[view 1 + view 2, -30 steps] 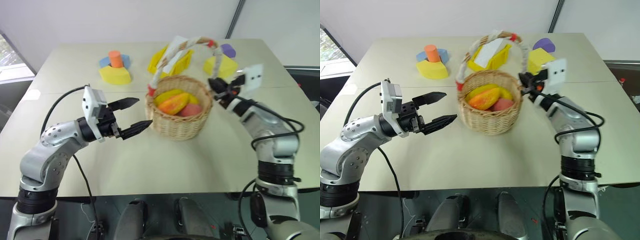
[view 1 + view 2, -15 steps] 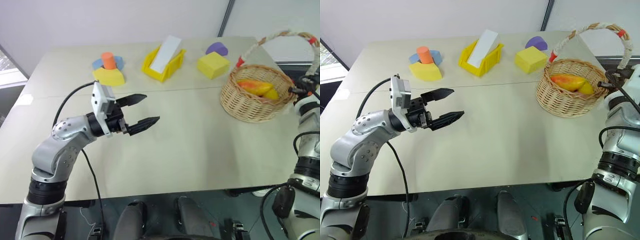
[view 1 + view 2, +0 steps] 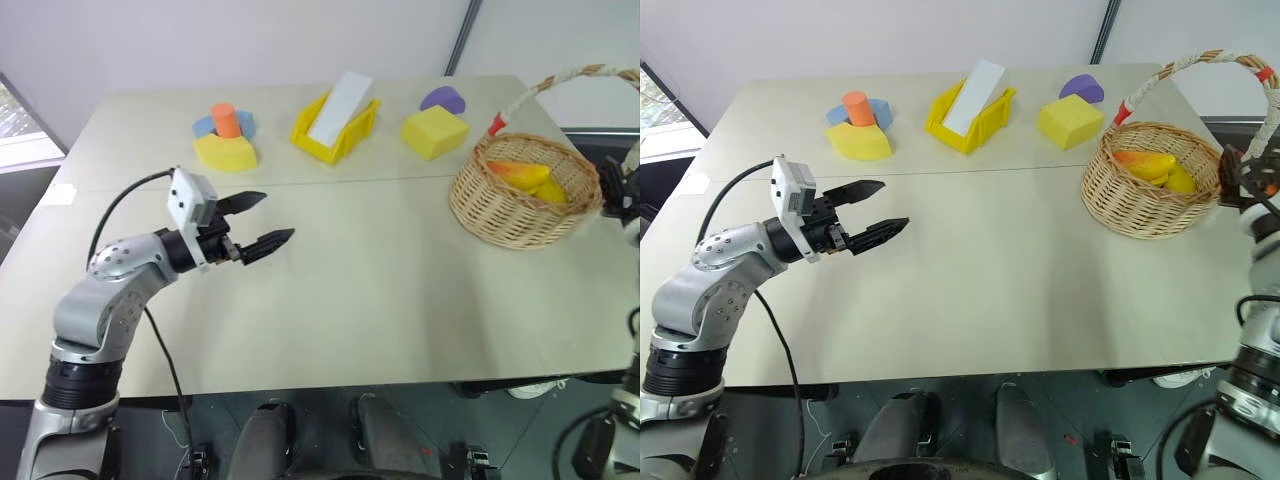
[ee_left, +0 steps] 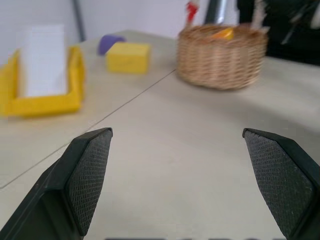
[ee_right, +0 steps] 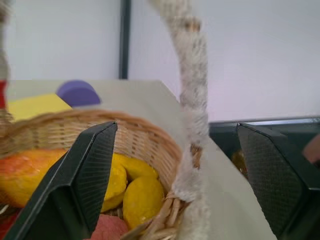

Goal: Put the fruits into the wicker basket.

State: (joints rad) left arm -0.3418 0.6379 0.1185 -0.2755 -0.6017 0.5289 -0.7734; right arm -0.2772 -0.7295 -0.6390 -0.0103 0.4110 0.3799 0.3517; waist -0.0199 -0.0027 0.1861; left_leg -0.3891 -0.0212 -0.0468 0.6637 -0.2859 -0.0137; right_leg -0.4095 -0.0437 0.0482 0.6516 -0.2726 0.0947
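Head eyes overlook table [image 3: 400,300]; only right wrist close to basket.

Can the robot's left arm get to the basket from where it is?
Probably not easily. The left gripper hovers open over bare table, and the wicker basket sits far across by the right gripper. Nothing blocks the way; it just looks too far.

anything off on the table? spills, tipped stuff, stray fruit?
Nothing stands out. The wicker basket sits upright near the table's right edge with the fruits inside, none loose on the table. The foam blocks sit tidy along the far side.
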